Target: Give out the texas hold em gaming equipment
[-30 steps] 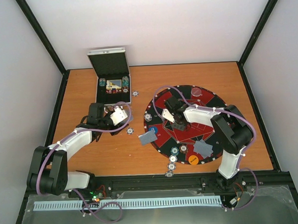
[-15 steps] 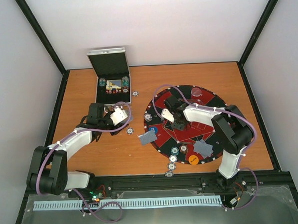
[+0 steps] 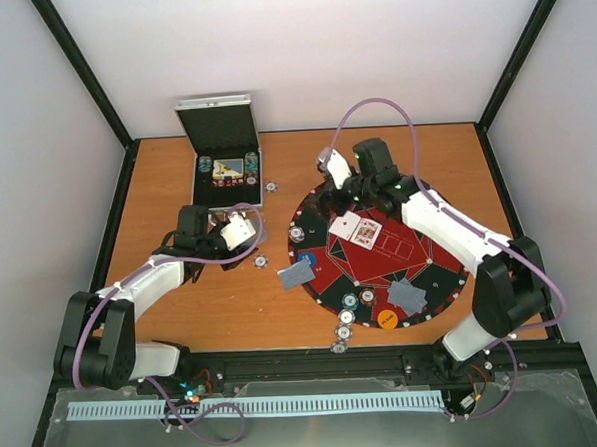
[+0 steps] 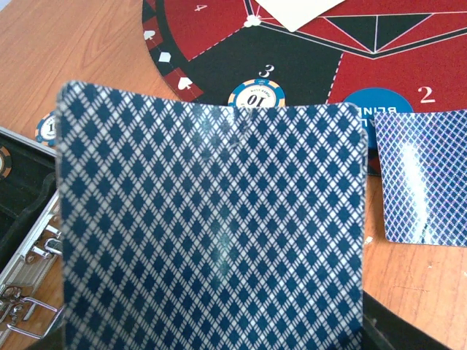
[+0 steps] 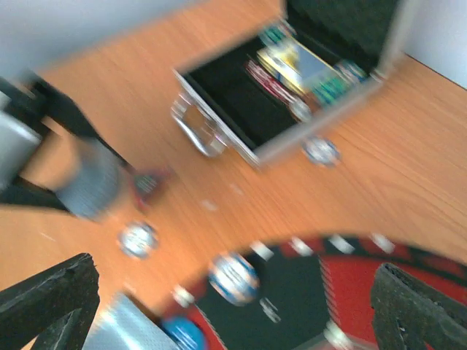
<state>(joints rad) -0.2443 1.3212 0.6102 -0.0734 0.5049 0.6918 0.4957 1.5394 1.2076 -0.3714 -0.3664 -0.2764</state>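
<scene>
While scanning the round mat [image 3: 400, 248] at centre right and the open case [image 3: 216, 123] at upper left, finding the left gripper [image 3: 235, 230] at centre left clenching a blue-backed playing card [image 4: 211, 219], the right gripper [image 3: 327, 165] hanging spread wide and empty near the mat's upper-left rim. Noting face-up cards [image 3: 357, 230] lying mid-mat, poker chips [image 3: 296, 234] dotting its left rim, an orange marker disc [image 3: 388, 319] at its bottom.
</scene>
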